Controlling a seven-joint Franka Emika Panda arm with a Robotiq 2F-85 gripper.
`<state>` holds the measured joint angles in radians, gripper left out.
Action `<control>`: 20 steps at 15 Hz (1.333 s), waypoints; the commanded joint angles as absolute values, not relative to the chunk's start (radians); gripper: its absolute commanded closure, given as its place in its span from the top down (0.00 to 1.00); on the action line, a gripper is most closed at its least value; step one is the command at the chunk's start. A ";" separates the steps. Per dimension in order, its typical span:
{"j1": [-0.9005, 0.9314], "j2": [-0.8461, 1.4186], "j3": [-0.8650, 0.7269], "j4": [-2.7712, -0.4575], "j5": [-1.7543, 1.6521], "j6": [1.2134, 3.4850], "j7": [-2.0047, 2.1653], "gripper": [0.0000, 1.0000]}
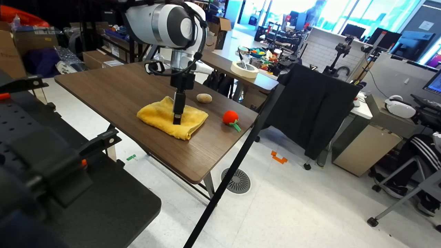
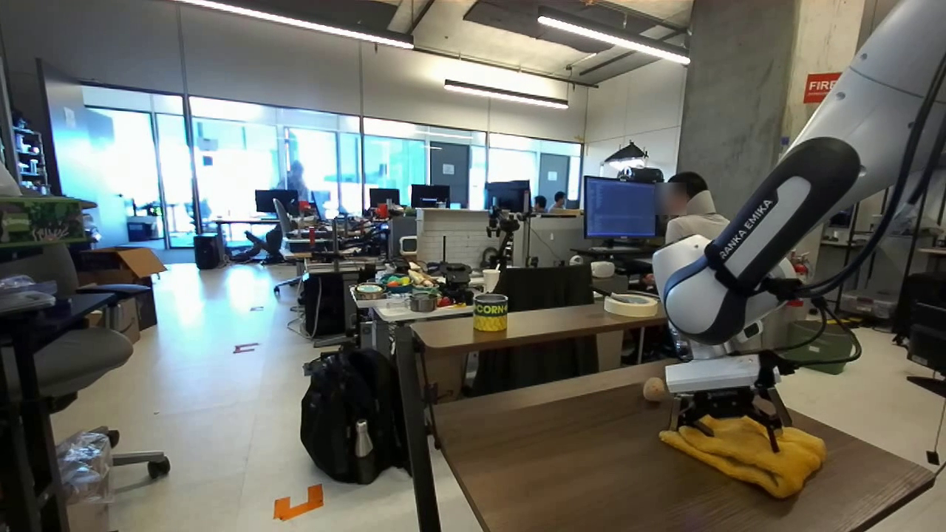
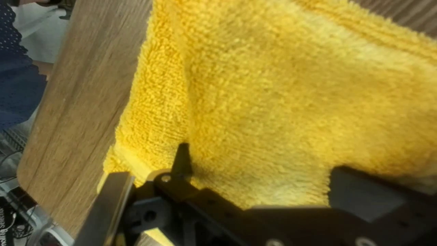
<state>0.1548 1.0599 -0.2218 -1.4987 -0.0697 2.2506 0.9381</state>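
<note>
Tabletop (image 3: 82, 102), yellow cloth (image 3: 259, 85), partly behind hand (image 3: 260, 159)

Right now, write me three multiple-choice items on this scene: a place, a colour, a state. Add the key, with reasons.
1. Where does the folded, fuzzy yellow cloth lie relative to the black two-fingered gripper?
A) Above it
B) Beneath it
C) Far from it

2. What colour is the small round object with the green strip?
A) White
B) Blue
C) Red

3. How do the gripper's jaws stand?
A) Apart
B) Pressed together
C) Clamped on the round object

1 B: both exterior views show it on the brown wood-grain table, under the gripper.
2 C: its body shows red in an exterior view.
3 A: the wrist view shows cloth across the gap between the fingers.
</note>
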 commanded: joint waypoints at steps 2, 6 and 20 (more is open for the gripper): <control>0.196 1.084 -0.115 -1.519 -0.066 2.344 0.860 1.00; 0.291 1.033 -0.050 -1.580 -0.079 2.390 0.800 1.00; 0.303 1.030 -0.088 -1.625 -0.004 2.445 0.724 1.00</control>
<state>0.3636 0.9885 -0.0395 -1.6313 -0.0415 2.4229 0.6981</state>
